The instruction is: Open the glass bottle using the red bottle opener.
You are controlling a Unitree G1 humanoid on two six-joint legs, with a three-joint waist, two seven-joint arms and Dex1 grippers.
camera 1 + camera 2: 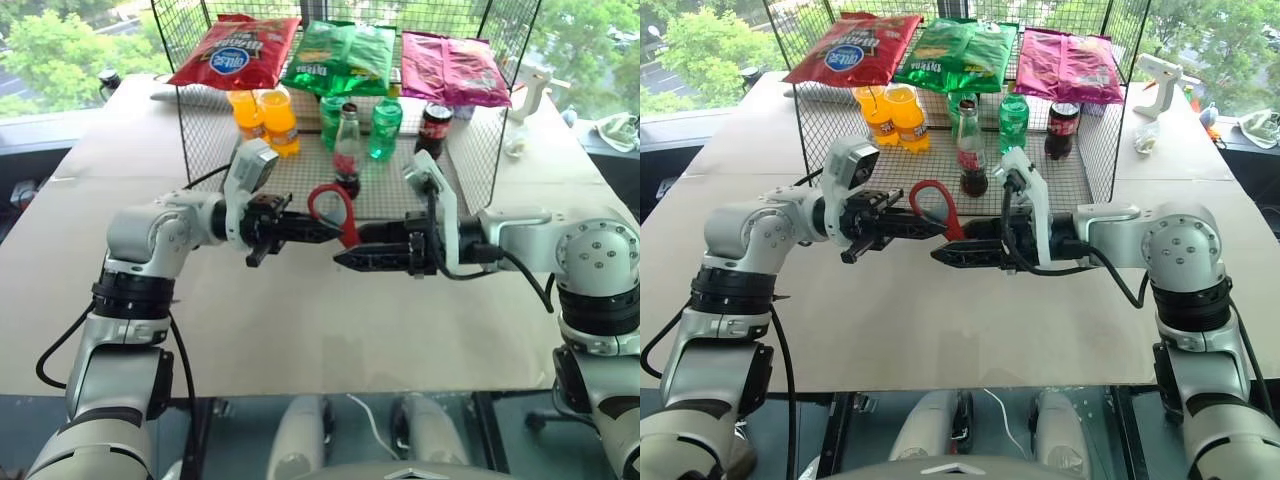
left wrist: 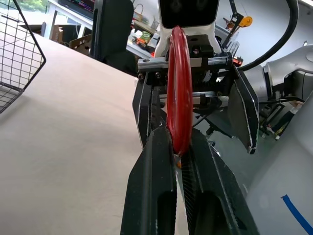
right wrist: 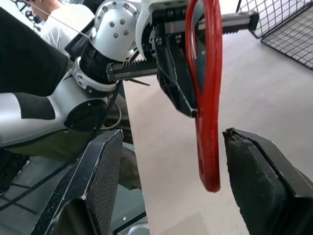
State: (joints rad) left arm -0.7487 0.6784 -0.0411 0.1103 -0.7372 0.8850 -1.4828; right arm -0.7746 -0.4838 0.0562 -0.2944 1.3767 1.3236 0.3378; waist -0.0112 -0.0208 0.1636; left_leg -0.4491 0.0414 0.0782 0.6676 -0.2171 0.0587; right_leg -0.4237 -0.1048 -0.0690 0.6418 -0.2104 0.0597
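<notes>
Reds, greens and orange over a tan table

The red bottle opener [image 1: 335, 212] was glossy red between black gripper fingers [image 2: 152, 186]; the glass bottle [image 1: 346, 150] showed dark cola and a red label. Snack bags ran red [image 1: 236, 50], green [image 1: 340, 55] and magenta [image 1: 452, 66]; neighbouring bottles were orange [image 1: 280, 122] and green [image 1: 384, 128].

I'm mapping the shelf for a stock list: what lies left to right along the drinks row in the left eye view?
Orange bottles → green bottle → glass bottle → green bottle → dark bottle with red label.

Both arms raised, forearms pointing inward. Left gripper [image 1: 322, 230] clamped on the red bottle opener [image 1: 335, 212]. Right gripper [image 3: 171, 161] fingers spread, facing it.
</notes>
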